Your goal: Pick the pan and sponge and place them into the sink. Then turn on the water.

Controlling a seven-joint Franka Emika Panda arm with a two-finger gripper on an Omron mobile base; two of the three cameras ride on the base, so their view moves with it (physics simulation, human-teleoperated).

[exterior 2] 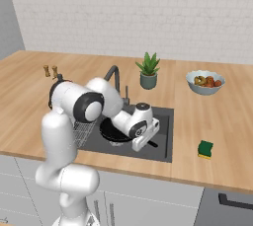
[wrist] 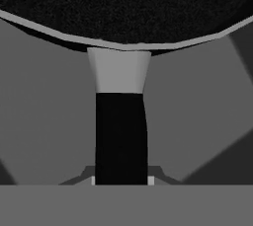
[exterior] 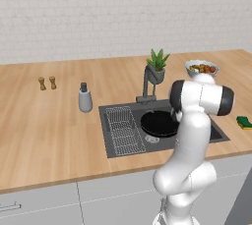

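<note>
The black pan (exterior: 157, 122) lies in the dark grey sink (exterior: 106, 138), beside the ribbed wire rack (exterior: 123, 130). In the right base view my gripper (exterior 2: 144, 143) reaches down into the sink (exterior 2: 164, 143) at the near side of the pan (exterior 2: 109, 132). The hand view looks along the pan's long black handle (wrist: 121, 136), which runs between my fingertips up to the pan's round body (wrist: 123, 3); my gripper (wrist: 121, 180) is shut on it. The green sponge (exterior: 244, 122) (exterior 2: 205, 148) lies on the counter right of the sink. The angular faucet (exterior: 147, 84) (exterior 2: 114, 74) stands behind the basin.
A grey soap bottle (exterior: 85, 98) stands left of the sink. A potted plant (exterior 2: 148, 72) and a fruit bowl (exterior 2: 205, 82) sit at the back of the wooden counter. Two small shakers (exterior: 47, 83) stand far left. My arm hides part of the basin.
</note>
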